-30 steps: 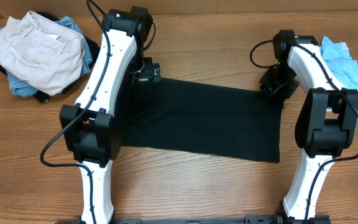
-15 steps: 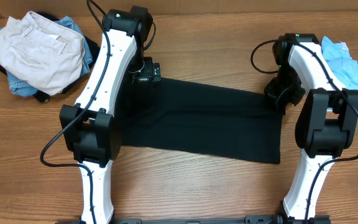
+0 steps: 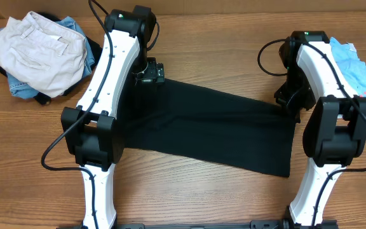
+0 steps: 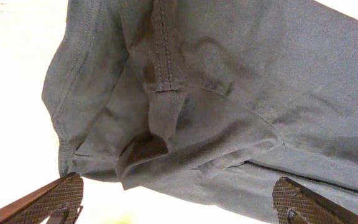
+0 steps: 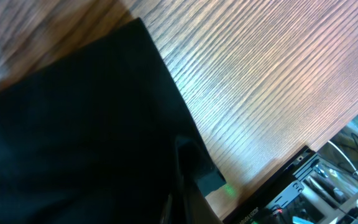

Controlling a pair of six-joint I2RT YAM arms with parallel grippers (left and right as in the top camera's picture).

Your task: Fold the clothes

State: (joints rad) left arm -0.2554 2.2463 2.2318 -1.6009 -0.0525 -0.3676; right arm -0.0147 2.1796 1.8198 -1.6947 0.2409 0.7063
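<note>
One heap of cream trousers (image 3: 40, 48) sits far left. The left gripper (image 3: 150, 75) hangs over the black T-shirt (image 3: 202, 127)'s far-left corner, jaws wide. The shirt lies spread across the surface (image 3: 189, 197). The right gripper (image 3: 291, 98), arm bent down, has its jaws pinched on the far-right corner, with a light blue tee (image 3: 358, 67) just beyond.

- One wooden table (image 3: 221, 38).
- Two white-and-black robot arms: the left arm (image 3: 107, 76) and the right arm (image 3: 326, 83).
- Two grippers, one on each arm: the left gripper (image 3: 150, 72) and the right gripper (image 3: 291, 98).
- One black T-shirt (image 3: 202, 127).
- One pair of cream trousers (image 3: 37, 51).
- One blue denim garment (image 3: 75, 25), only partly showing.
- One light blue tee (image 3: 354, 67).
- Four garments in all that I can count; a dark scrap under the trousers I cannot make out.
</note>
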